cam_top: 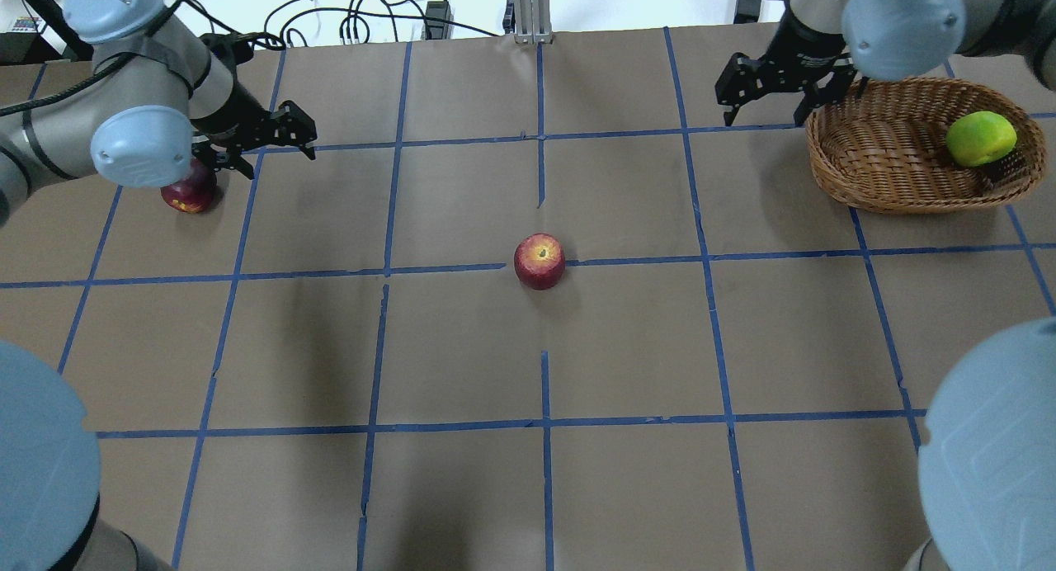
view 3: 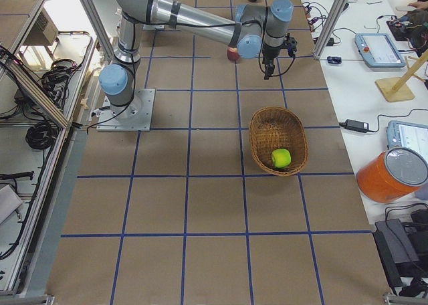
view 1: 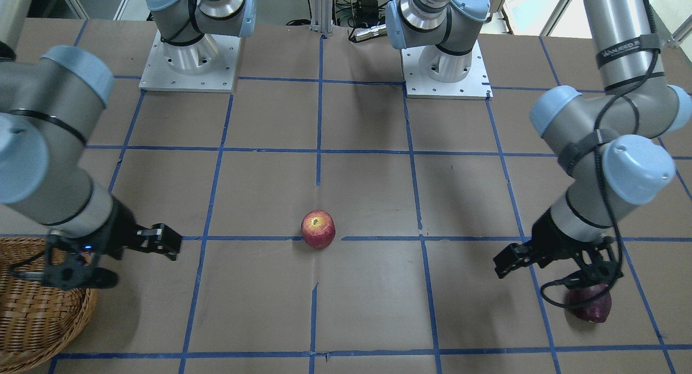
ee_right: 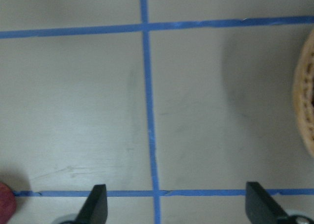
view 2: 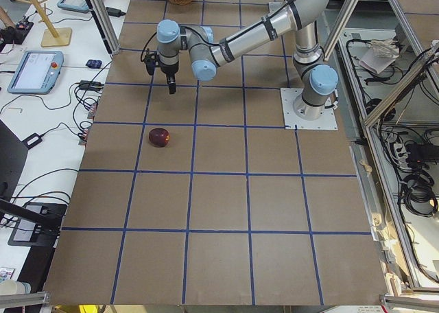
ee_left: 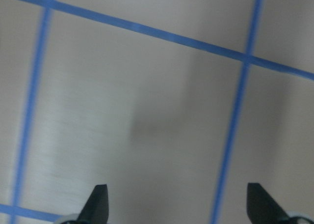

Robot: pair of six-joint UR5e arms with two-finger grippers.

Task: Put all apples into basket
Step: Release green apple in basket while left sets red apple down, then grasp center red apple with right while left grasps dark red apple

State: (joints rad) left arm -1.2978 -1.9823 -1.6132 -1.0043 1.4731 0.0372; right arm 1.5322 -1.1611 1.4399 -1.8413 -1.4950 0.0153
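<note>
The red apple (cam_top: 539, 261) with yellowish patches lies alone at mid-table; it also shows in the front view (view 1: 318, 229) and at the lower left edge of the right wrist view (ee_right: 4, 204). The maroon apple (cam_top: 190, 193) (view 1: 592, 305) lies at the far left, half under my left wrist. The green apple (cam_top: 980, 138) lies inside the wicker basket (cam_top: 874, 175) at the far right. My left gripper (cam_top: 293, 132) is open and empty, just right of the maroon apple. My right gripper (cam_top: 762, 117) is open and empty, just left of the basket.
The table is brown paper with a blue tape grid. Both arm bases (view 1: 189, 60) stand at the robot's edge. The right wrist view shows the basket rim (ee_right: 304, 96) at its right edge. The left wrist view shows only table between the open fingertips (ee_left: 98, 199).
</note>
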